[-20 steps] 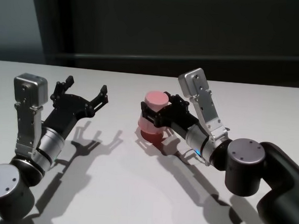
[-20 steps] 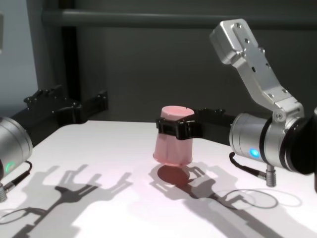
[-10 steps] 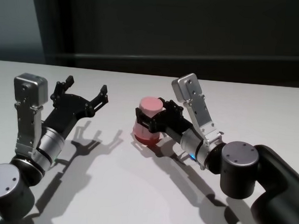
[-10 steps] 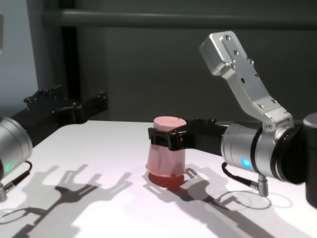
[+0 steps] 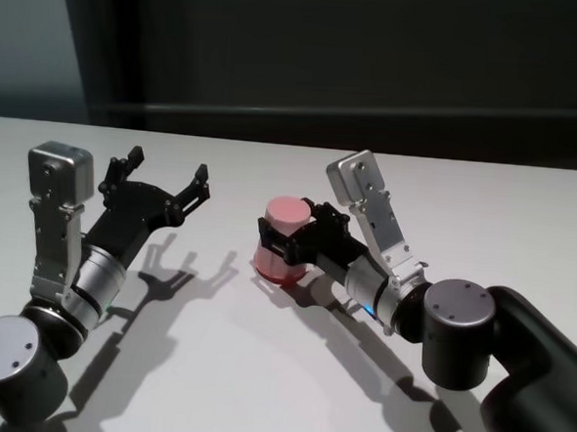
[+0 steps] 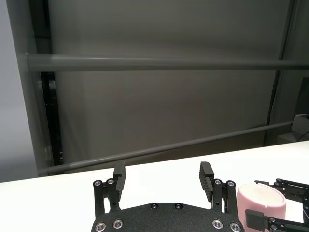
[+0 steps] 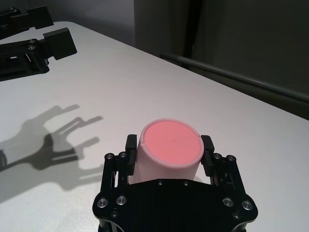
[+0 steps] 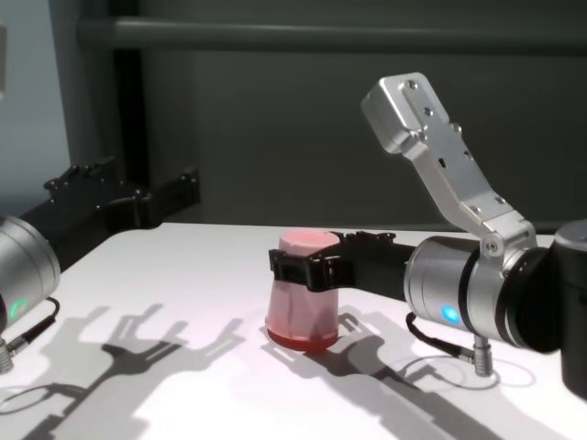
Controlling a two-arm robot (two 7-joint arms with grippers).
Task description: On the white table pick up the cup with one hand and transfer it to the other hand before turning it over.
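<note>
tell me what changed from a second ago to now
The right gripper carried the upside-down cup down and toward the robot's left; the cup went from hanging above the table to hovering rim-down just over it, fingers still around it. The left gripper stayed open and parked to the left.

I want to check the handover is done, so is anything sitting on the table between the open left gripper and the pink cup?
Nothing visible. Only bare white table and shadows lie between the open left gripper and the cup, which is held upside down just over the table by the right gripper.
</note>
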